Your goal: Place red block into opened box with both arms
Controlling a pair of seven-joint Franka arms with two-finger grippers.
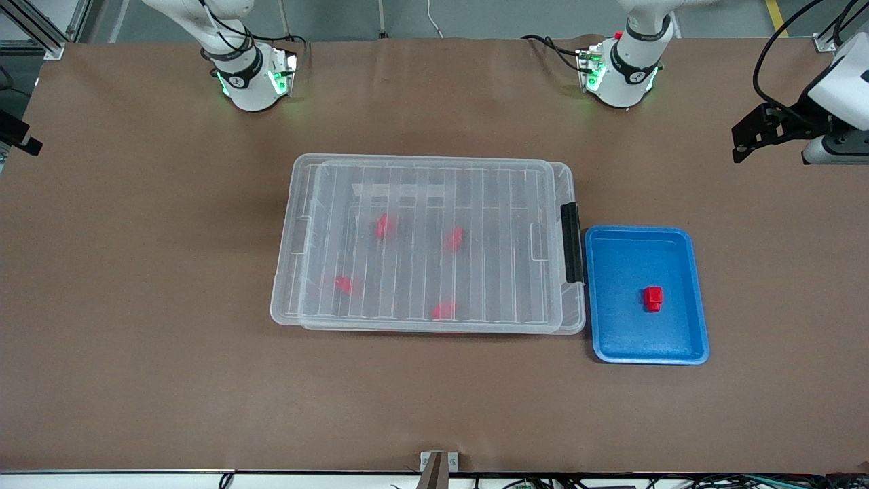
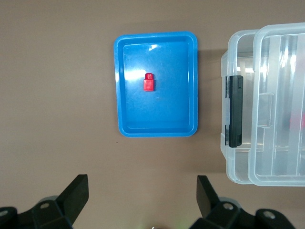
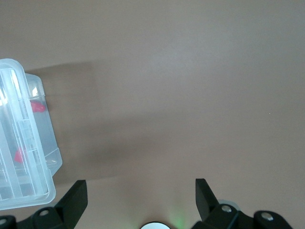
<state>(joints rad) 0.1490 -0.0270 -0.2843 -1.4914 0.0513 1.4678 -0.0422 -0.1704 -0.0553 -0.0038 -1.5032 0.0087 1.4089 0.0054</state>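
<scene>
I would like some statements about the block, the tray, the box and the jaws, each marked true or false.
1. The red block lies in the blue tray. True.
2. The box has its lid off. False: the ribbed lid rests on it, shifted a little.
3. More red blocks show through the lid. True.
4. The left gripper holds the block. False: its jaws are open and empty.
5. The right gripper is shut. False: open.

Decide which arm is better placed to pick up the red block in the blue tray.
Left. The left gripper, open, hangs over bare table beside the blue tray holding the red block. The right gripper, open, hangs past the box's other end.
</scene>
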